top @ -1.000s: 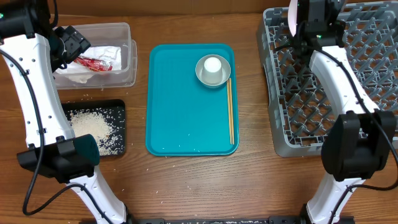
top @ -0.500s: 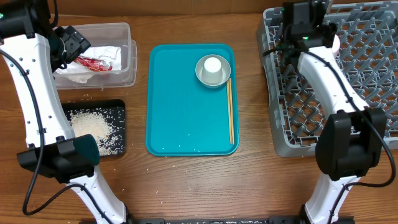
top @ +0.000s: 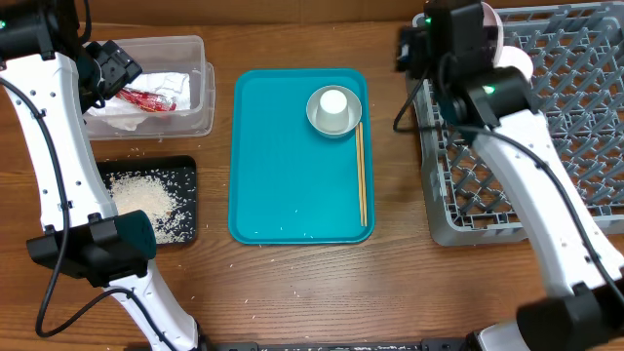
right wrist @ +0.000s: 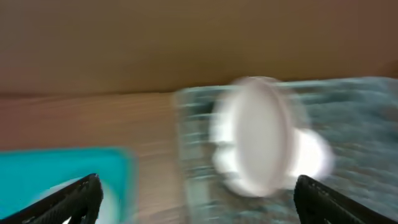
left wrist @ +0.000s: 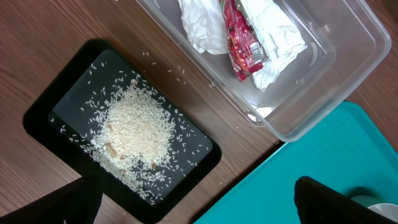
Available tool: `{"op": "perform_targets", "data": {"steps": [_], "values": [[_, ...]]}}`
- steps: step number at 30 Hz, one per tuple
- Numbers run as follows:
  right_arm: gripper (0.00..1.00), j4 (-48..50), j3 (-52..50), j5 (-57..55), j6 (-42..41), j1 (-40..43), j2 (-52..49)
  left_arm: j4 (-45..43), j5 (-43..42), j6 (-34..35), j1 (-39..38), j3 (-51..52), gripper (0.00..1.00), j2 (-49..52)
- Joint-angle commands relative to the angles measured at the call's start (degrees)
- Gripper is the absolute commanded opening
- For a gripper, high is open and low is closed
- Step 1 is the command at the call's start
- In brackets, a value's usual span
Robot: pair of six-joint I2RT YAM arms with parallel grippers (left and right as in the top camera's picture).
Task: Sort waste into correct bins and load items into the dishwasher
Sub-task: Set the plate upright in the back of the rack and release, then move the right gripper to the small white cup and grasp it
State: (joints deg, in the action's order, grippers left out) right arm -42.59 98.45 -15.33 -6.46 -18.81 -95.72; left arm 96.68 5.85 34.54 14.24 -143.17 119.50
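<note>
Overhead: cup in bowl lies left of right gripper, nearer arm; fingers spread, empty; left gripper spread too.

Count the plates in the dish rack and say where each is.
1. A pinkish plate stands on edge in the dish rack's far-left corner; a white bowl or cup sits right beside it. The right arm covers part of that corner, so more may be hidden.
</note>
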Motion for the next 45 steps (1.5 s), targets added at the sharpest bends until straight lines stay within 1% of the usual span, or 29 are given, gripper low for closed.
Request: {"op": "perform_targets", "data": {"steps": [1,3,9,12,22,29,32,36,42,45], "values": [[1.0,0.07,0.17,31.52,-0.94,-0.46,-2.05,0.11,0.52,-0.26,-0.39,0.15,1.0,-0.66],[1.0,0.87,0.17,33.55,-2.03,-1.42,-4.02,0.11,0.52,-0.26,-0.39,0.15,1.0,-0.66],[1.0,2.84,0.17,27.52,-2.58,-4.42,-11.67,0.11,0.52,-0.26,-0.39,0.15,1.0,-0.66],[1.0,5.01,0.17,27.36,-2.58,-5.38,-15.13,0.11,0.52,-0.26,-0.39,0.15,1.0,-0.66],[1.0,6.67,0.17,24.74,-4.28,-5.84,-24.0,0.11,0.52,-0.26,-0.39,0.15,1.0,-0.66],[1.0,8.46,0.17,18.69,-4.24,-6.27,-25.4,0.11,0.52,-0.26,-0.39,0.15,1.0,-0.66],[0.96,8.72,0.17,15.78,-4.24,-6.38,-25.64,0.11,0.52,-0.26,-0.39,0.15,1.0,-0.66],[0.94,8.92,0.17,15.17,-4.26,-6.43,-26.86,0.11,0.52,-0.26,-0.39,0.15,1.0,-0.66],[0.95,9.86,0.17,14.82,-4.24,-8.11,-28.46,0.11,0.52,-0.26,-0.39,0.15,1.0,-0.66],[0.93,10.84,0.17,12.33,-4.26,-9.51,-28.61,0.11,0.52,-0.26,-0.39,0.15,1.0,-0.66]]}}
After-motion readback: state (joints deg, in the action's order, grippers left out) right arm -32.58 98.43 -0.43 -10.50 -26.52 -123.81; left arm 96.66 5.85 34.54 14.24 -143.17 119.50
